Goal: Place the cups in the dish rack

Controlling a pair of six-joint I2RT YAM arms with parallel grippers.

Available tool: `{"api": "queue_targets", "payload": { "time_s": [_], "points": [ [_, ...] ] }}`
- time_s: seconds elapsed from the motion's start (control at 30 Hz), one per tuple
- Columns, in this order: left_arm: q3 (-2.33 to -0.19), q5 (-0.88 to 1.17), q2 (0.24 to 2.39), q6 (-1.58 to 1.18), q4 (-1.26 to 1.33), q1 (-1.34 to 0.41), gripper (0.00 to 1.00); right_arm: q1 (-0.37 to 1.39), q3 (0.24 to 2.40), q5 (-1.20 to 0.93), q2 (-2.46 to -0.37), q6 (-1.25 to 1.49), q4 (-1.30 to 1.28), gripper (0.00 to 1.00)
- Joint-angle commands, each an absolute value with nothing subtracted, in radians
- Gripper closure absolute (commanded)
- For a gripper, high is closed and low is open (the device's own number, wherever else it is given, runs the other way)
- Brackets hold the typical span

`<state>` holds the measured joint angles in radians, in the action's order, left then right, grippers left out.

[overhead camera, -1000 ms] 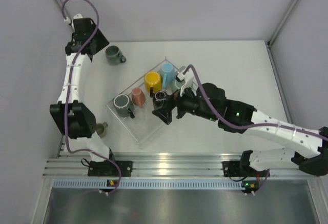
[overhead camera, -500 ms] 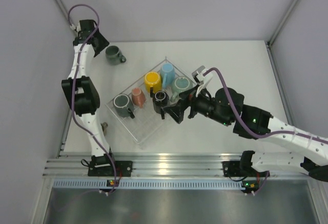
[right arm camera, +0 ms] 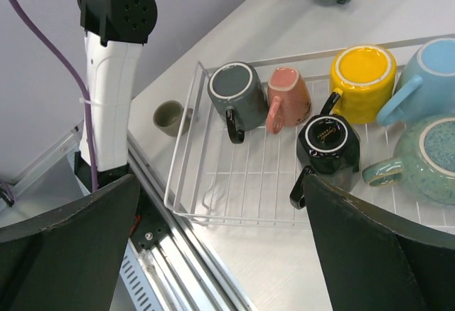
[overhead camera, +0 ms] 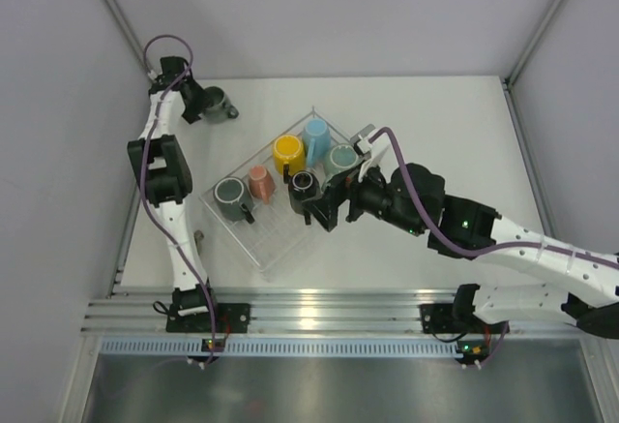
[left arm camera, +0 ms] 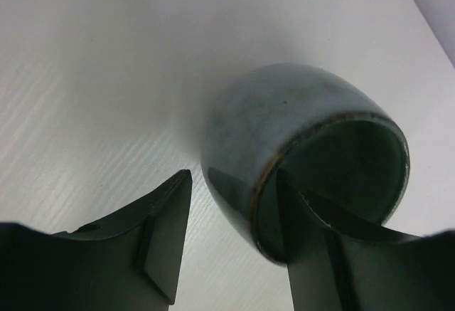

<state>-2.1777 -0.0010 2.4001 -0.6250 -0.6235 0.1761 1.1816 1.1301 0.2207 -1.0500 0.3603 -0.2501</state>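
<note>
Left fingers (left arm camera: 163, 233) parted, nothing gripped: one outside the wall of the dark grey-green glazed ceramic mug (left arm camera: 284, 126), the other inside its mouth. They straddle the rim, likely set up for a pinch lift. Mug sits on the white bench (left arm camera: 106, 55), outside the clear ribbed plastic dish rack (right arm camera: 234, 183). Right fingers (right arm camera: 64, 247) spread wide, empty, with the black ceramic mug (right arm camera: 328, 144) in the rack beyond and between them. Small olive cup (right arm camera: 169, 117) on bench beside the rack, not yet loaded.
</note>
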Motion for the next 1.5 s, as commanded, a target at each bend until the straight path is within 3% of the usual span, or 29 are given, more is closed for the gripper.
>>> {"api": "queue_targets", "payload": {
  "time_s": [0.0,0.1,0.2,0.33,0.83,1.1,1.4,1.47],
  "points": [
    [-2.214,0.066,2.427,-0.615,-0.598,0.184,0.44,1.183,1.157,0.233,-1.061,0.362,-0.204,0.01],
    [-2.2,0.071,2.428,-0.608,-0.598,0.184,0.47,1.183,1.158,0.226,-1.065,0.37,-0.201,0.01],
    [-2.18,0.072,2.416,-0.598,-0.598,0.186,0.66,1.183,1.152,0.227,-1.062,0.377,-0.198,0.01],
    [-2.148,0.067,2.376,-0.591,-0.6,0.187,0.99,1.183,1.14,0.224,-1.065,0.383,-0.196,0.0],
    [-2.099,0.104,2.16,-0.597,-0.575,0.193,1.0,1.175,1.088,0.318,-0.989,0.485,-0.163,0.01],
    [-1.879,0.28,1.951,-0.67,-0.422,0.181,1.0,1.161,1.086,0.295,-0.989,0.506,-0.179,0.01],
    [-1.685,0.383,1.727,-0.709,-0.335,0.088,1.0,1.037,1.078,-0.099,-1.037,0.607,-0.103,0.02],
    [-1.61,0.458,1.647,-0.751,-0.217,0.071,1.0,0.988,1.06,-0.181,-1.037,0.633,-0.068,0.03]
  ]
}}
